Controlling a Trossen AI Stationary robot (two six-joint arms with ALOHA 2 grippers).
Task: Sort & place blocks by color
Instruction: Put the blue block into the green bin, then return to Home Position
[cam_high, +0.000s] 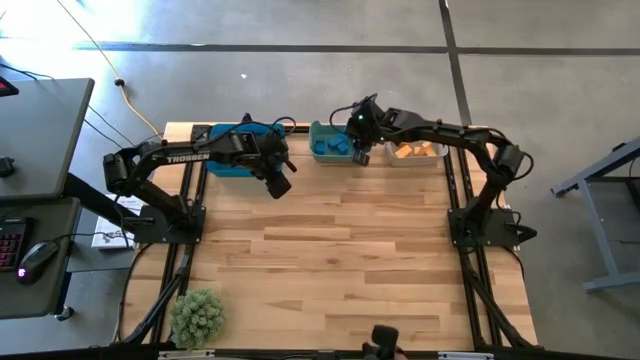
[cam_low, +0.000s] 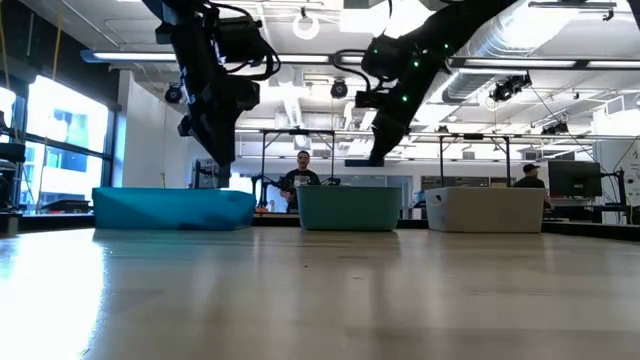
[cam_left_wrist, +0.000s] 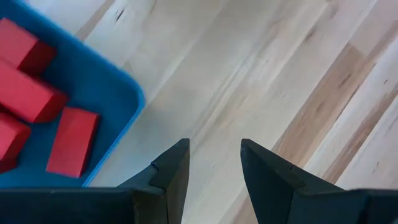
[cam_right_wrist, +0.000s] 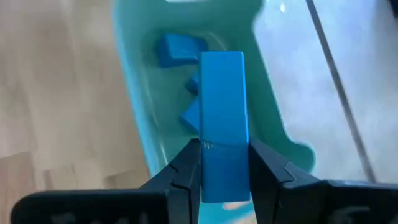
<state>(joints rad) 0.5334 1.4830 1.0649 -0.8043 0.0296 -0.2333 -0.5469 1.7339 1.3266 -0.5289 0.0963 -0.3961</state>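
Note:
My right gripper (cam_right_wrist: 222, 163) is shut on a long blue bar block (cam_right_wrist: 222, 106) above the teal bin (cam_right_wrist: 137, 112), where other blue blocks (cam_right_wrist: 177, 48) lie on the bin floor; the high view shows it at the teal bin (cam_high: 330, 145). My left gripper (cam_left_wrist: 214, 162) hangs open and empty over bare table just beside the blue bin (cam_left_wrist: 118, 87), which holds several red blocks (cam_left_wrist: 71, 142). Orange blocks (cam_high: 415, 150) lie in the white bin (cam_high: 440, 158). The low view shows the three bins in a row, blue (cam_low: 170, 208), teal (cam_low: 350, 208), white (cam_low: 487, 208). My right gripper pinches the blue bar's end nearest the wrist (cam_right_wrist: 224, 177) between its two fingers (cam_right_wrist: 186, 174), which lie on the bar's two long sides. The bar runs on past the fingertips, lifted clear above the teal bin.
The three bins stand along the table's far edge. A green leafy plant (cam_high: 197, 316) sits at the near left corner. The wide wood surface (cam_high: 340, 260) stretches between bins and near edge. People show in the room behind the table in the low view.

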